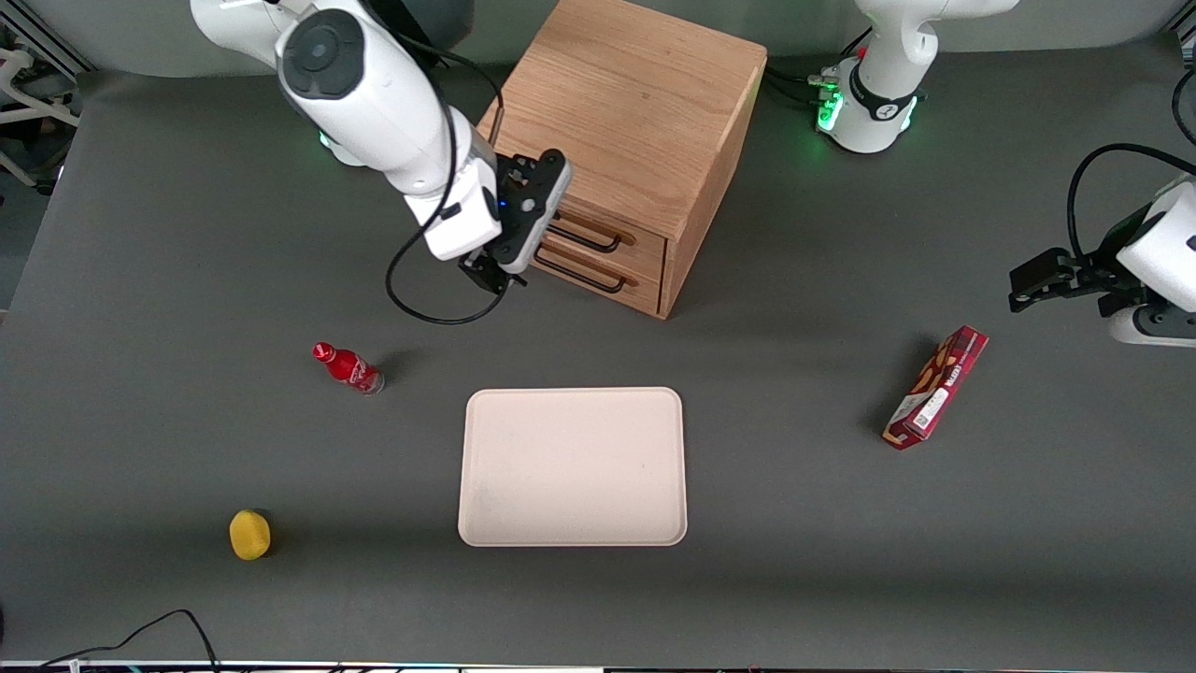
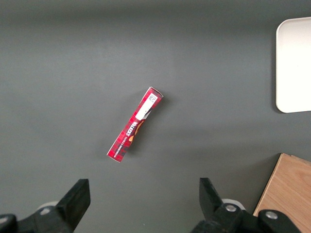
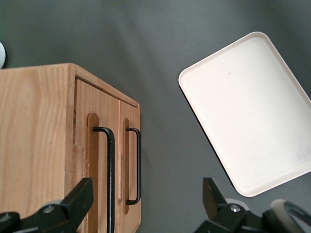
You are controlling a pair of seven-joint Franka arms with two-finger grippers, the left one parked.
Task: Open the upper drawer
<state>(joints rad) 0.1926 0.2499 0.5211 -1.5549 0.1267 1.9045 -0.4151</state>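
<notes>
Currently the upper drawer [image 1: 598,229] sits shut in the wooden cabinet [image 1: 635,103], its black handle [image 3: 108,174] above the lower drawer [image 1: 598,271]. Just in front of both drawers hangs the tool [image 1: 495,271], fingers [image 3: 77,196] spread wide, holding nothing. Nearer the front camera, a cream tray [image 1: 573,465] rests on the bench [image 1: 794,561].

A dark grey table [image 1: 804,561] is shown, on which rest an oak cabinet [image 1: 635,103], a cream tray [image 1: 572,466], a red bottle [image 1: 348,367], a yellow lemon [image 1: 249,535] and a red box [image 1: 936,387]. The gripper [image 1: 493,273] is held in front of the cabinet.
</notes>
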